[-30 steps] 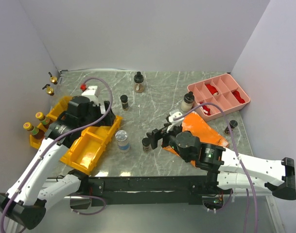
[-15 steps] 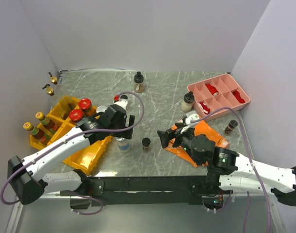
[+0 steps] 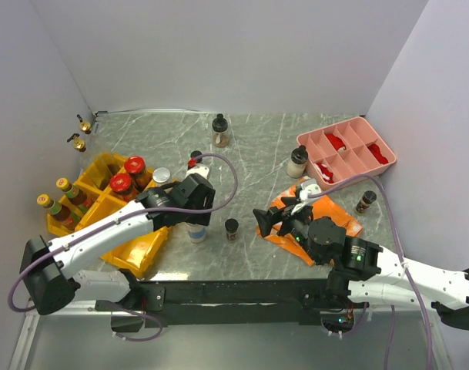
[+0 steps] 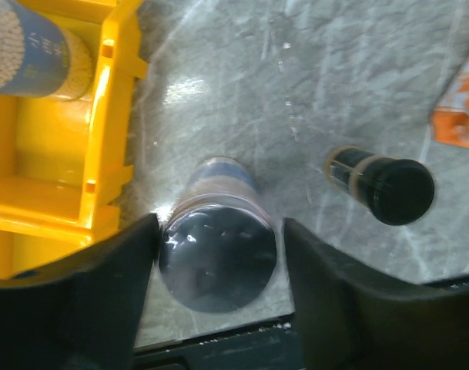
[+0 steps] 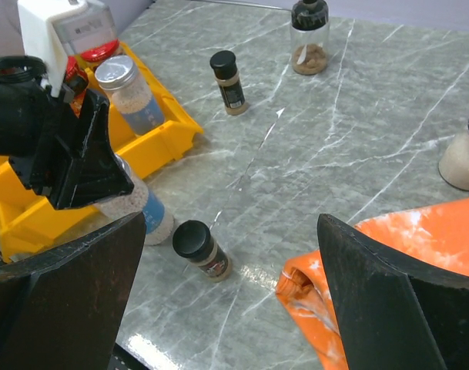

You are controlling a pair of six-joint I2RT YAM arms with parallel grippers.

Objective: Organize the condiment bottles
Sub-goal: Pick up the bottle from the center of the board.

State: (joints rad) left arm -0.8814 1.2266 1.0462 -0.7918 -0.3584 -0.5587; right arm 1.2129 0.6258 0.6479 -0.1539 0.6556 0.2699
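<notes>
The left tool is down over a blue-labelled jar that stands upright on the marble bench, just off the corner of a yellow bin. Seen from the wrist, its two black fingers flank the jar's dark lid, one on each side. The left one is right up against the rim and the right one a sliver away at most. I cannot tell whether they are pressing on the jar or only bracketing it.

Just to the right of that jar, apart from it and outside the left tool's fingers, stands a small black-capped bottle. It sits between the two tools. The right tool hangs near it on the far side, jaws spread wide and holding nothing, just beside the edge of an orange packet.

Inside the bin next to the left arm stands a silver-lidded jar, also blue-labelled. Close beside it are two red-topped bottles, well clear of either tool.
</notes>
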